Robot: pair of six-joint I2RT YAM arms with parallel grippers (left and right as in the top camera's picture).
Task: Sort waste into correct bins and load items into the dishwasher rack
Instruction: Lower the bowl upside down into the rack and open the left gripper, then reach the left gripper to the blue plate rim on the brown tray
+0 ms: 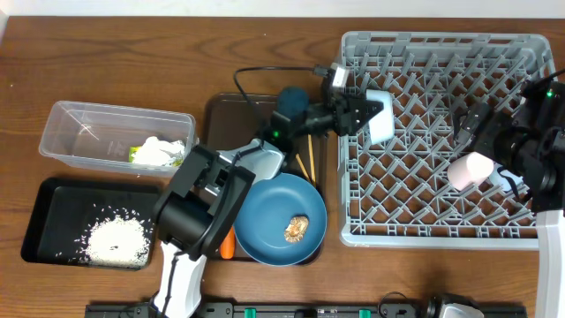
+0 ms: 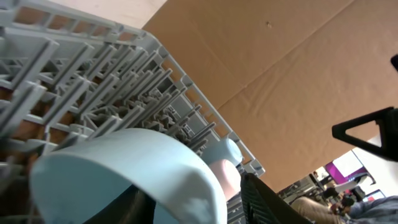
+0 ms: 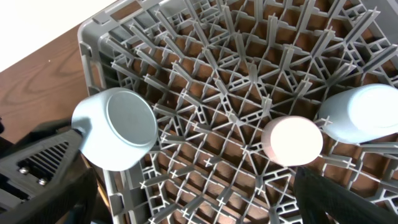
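Observation:
The grey dishwasher rack [image 1: 441, 53] fills the right side. My left gripper [image 1: 369, 113] reaches over its left wall, fingers either side of the pale bowl's [image 1: 381, 124] wall. In the left wrist view the bowl [image 2: 124, 162] lies mouth toward me; one finger is inside it and a gap shows before the other finger [image 2: 267, 199]. The pink cup [image 1: 468, 170] and light blue cup [image 1: 503, 181] stand upside down in the rack. Above them my right gripper [image 1: 484, 141] is open and holds nothing. The blue plate [image 1: 265, 221] carries a brown scrap [image 1: 296, 228].
The clear tub [image 1: 79, 132] holds the wrapper [image 1: 159, 152]. Rice [image 1: 116, 240] lies in the black tray [image 1: 53, 221]. A carrot [image 1: 228, 246] and chopsticks [image 1: 309, 163] lie on the brown tray [image 1: 221, 110], partly under my left arm.

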